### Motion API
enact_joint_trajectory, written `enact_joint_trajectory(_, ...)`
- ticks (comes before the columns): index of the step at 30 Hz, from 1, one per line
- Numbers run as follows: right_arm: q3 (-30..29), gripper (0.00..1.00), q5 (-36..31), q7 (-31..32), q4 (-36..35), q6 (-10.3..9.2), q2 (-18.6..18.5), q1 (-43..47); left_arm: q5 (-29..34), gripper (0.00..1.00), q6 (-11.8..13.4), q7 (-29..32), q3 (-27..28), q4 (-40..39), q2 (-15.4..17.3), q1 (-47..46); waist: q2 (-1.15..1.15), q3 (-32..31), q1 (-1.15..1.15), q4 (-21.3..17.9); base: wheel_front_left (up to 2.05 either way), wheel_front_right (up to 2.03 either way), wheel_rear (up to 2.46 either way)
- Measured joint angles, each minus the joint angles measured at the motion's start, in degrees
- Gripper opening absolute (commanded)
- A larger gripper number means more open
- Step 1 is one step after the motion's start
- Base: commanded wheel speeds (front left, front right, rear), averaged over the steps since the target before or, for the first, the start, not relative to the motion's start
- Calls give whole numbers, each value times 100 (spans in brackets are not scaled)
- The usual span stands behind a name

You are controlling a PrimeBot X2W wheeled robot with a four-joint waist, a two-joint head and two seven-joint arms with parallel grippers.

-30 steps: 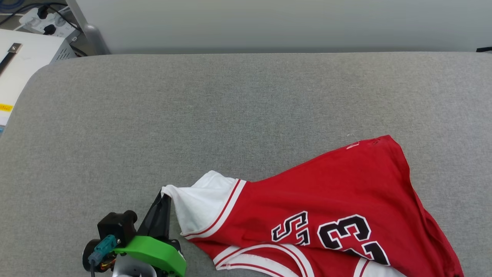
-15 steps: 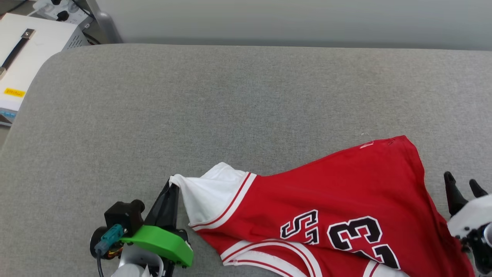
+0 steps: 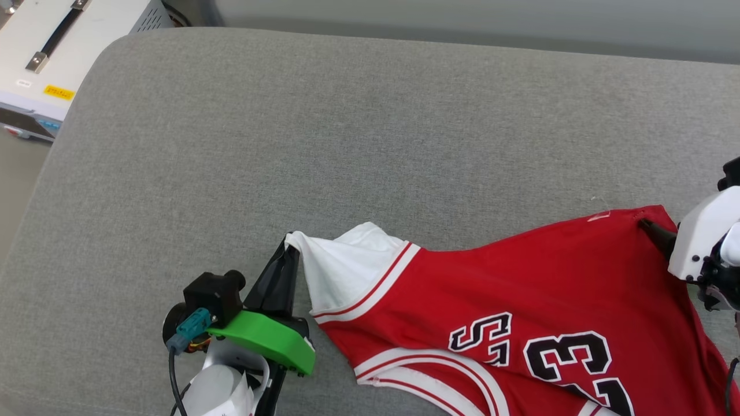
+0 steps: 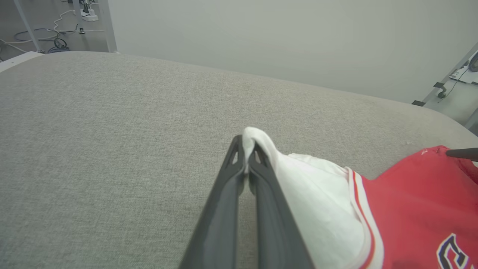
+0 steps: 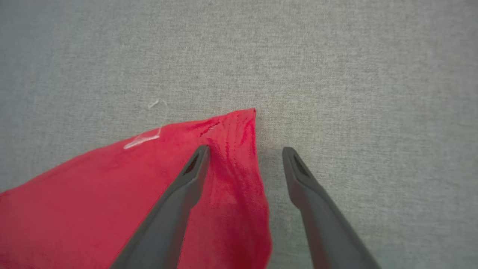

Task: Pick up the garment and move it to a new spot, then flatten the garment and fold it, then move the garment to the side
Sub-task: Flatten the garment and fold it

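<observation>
While left tool point(image 3: 287, 245) pinches white sleeve point(image 3: 347, 268), garment point(image 3: 520, 289) stretches left-right, sleeve leftward.

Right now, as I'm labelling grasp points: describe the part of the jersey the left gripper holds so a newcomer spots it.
On the grey cushion, the garment lies near the front right. Its leftmost part is a sleeve, tip pinched in the shut left gripper. It is white with red-striped trim; the corner at the open right gripper is plain red.

Garment point(image 3: 509, 277) bottom off-frame, lettering visible
</observation>
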Motion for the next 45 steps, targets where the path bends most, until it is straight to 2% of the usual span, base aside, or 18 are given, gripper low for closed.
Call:
enact_joint_trajectory(9, 576, 100, 270, 735, 695, -3, -174, -367, -16, 0, -21, -86, -22, 144, -7, -90, 0, 221, 0, 204, 0, 0, 0)
enact_joint_trajectory(12, 725, 0, 376, 905, 738, -4, -194, -451, -53, 0, -21, -125, -21, 187, -8, -91, 0, 246, 0, 199, 0, 0, 0)
enact_joint_trajectory(20, 833, 0, 657, 649, 701, -4, -193, -547, -58, 0, -22, -142, -7, 256, 40, -122, 0, 124, 0, 110, 0, 0, 0)
enact_joint_trajectory(27, 577, 0, 632, 140, 675, 1, -183, -701, -59, 0, -76, -10, 153, 232, 472, -556, 0, -181, 0, -33, 0, 0, 0)
enact_joint_trajectory(34, 275, 0, 211, -542, 620, 3, -22, -1141, -261, 0, -178, 163, 328, 511, 759, -1880, 0, -403, 0, -308, 0, 0, 0)
enact_joint_trajectory(40, 70, 0, -438, -1234, 700, 9, 267, -1921, -397, 0, -264, 359, 260, 1428, 1018, -3451, 0, -410, 0, -595, 0, 0, 0)
enact_joint_trajectory(45, -170, 0, -929, -1680, 903, 10, 407, -2847, -565, 0, -290, 372, 111, 2271, 1155, -4817, 0, -184, 0, -726, 0, 0, 0)
